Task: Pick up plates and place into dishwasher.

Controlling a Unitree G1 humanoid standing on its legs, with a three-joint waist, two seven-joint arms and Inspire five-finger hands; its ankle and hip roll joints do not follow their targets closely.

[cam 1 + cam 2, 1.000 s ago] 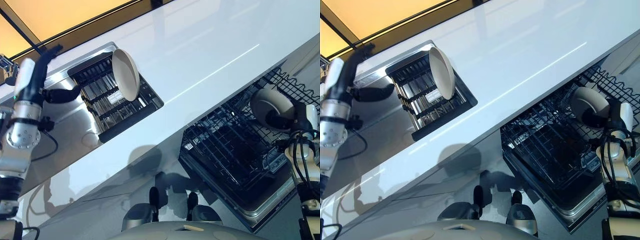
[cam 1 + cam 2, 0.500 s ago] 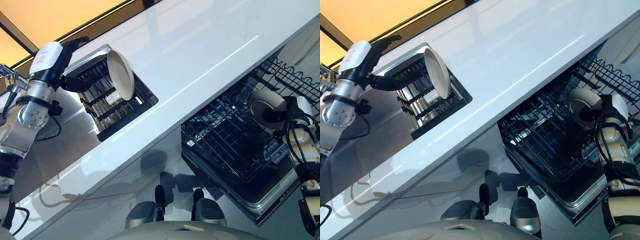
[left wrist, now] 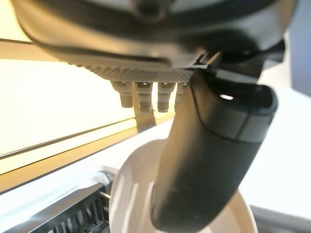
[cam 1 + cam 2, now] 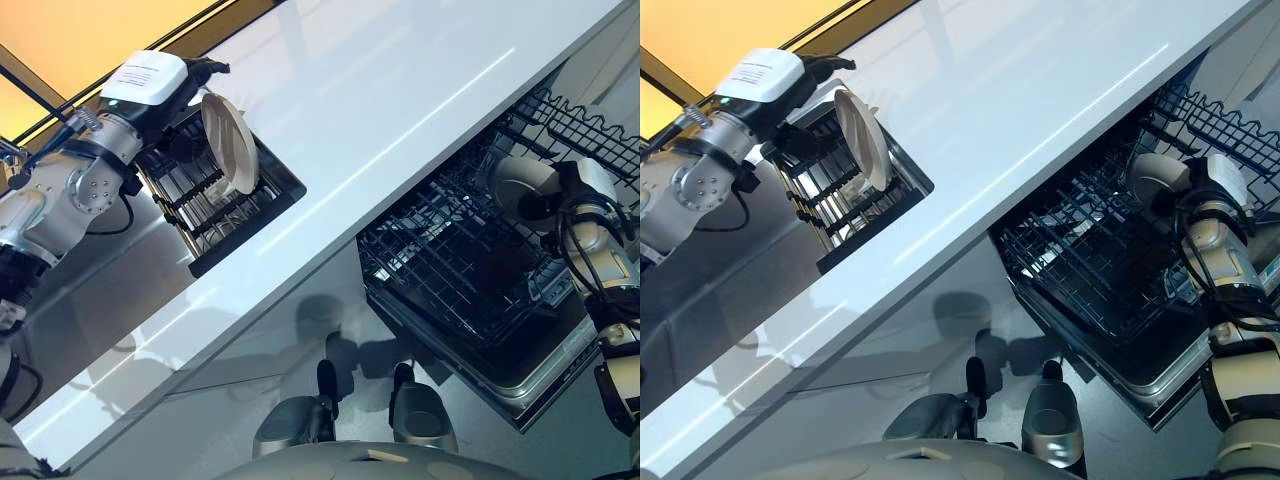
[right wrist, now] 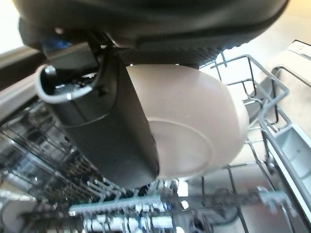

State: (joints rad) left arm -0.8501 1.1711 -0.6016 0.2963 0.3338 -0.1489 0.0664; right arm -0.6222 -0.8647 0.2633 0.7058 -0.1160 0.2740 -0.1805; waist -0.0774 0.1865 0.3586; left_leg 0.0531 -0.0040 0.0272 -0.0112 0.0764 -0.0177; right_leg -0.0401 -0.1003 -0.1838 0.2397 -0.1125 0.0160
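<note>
- A wide, glossy white countertop (image 4: 400, 110) runs across the scene, smooth enough to mirror a bright streak of light.
- At the far left, a dark slotted drying rack (image 4: 225, 205) sits sunk in a steel sink (image 4: 120, 270); a round cream plate (image 4: 228, 143) with a shallow rim stands on edge in it.
- The left hand (image 4: 190, 85) is at that plate's far rim; in the left wrist view its thick dark thumb (image 3: 214, 160) lies across the plate's pale face, but I cannot tell whether the fingers are closed on the rim.
- At the right, below the countertop's edge, the open dishwasher's black wire rack (image 4: 450, 270) slides out, a grid of thin tines.
- The right hand (image 4: 545, 205) grips a cream bowl (image 5: 194, 131), matte and round with a raised foot ring, thumb on its underside, holding it among the rack's wires at the far right end.
</note>
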